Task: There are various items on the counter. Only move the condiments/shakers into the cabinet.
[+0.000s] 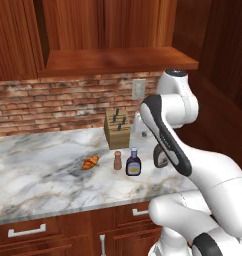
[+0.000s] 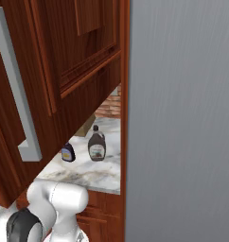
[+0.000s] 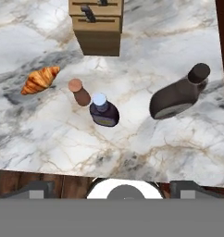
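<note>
At the bottom edge of the hand view the gripper (image 3: 111, 187) stands with its fingers spread wide, holding and touching nothing. Above it, mid-frame on the counter (image 3: 178, 152), stands the dark-blue bottle (image 3: 104, 112), with the brown shaker (image 3: 79, 92) just beside it at its upper left. The dark-brown bottle (image 3: 177, 95) sits at the right. The croissant (image 3: 40, 79) lies at the left; the knife block (image 3: 97, 25) is at the top. The cabinet (image 1: 118, 60) fills the top of the left base view.
</note>
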Tool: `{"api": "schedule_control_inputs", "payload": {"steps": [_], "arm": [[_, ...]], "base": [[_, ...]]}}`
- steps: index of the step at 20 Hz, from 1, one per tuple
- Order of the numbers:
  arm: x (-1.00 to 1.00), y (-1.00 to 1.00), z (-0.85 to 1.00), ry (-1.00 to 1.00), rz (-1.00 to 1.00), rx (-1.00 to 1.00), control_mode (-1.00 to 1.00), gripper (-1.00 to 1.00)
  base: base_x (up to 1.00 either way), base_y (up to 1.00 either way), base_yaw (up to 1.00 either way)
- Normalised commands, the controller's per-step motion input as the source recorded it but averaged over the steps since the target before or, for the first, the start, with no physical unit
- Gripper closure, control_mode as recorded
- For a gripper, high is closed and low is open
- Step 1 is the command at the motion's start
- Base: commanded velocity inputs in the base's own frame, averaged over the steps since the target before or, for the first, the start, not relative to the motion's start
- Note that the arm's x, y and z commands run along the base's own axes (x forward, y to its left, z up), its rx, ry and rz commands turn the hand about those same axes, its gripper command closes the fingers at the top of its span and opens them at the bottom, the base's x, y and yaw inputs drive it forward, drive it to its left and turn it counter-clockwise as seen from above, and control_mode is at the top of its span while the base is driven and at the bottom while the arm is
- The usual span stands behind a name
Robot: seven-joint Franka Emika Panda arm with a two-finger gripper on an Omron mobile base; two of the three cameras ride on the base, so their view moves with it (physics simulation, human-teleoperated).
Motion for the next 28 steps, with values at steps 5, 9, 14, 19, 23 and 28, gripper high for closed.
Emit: {"api": "schedule_control_inputs", "payload": {"steps": [5,9,14,19,23,28], "arm": [[-0.23,0.06,-0.44,0.00,0.00,0.00,-1.00,-1.00],[-0.02,0.14,-0.37,0.00,0.00,0.00,-1.00,-1.00],[0.00,0.14,-0.31,-0.02,-0.01,0.02,-1.00,-1.00],[0.05,0.17,-0.28,-0.05,-0.02,0.01,-1.00,-1.00],[0.20,0.18,-0.28,-0.05,-0.01,0.01,-1.00,-1.00],[0.21,0.01,-0.08,-0.03,-0.01,-0.01,-1.00,-1.00]], "base": [[0.00,0.00,0.00],[0.00,0.00,0.00],[0.00,0.00,0.00],[0.00,0.00,0.00],[0.00,0.00,0.00],[0.00,0.00,0.00]]}}
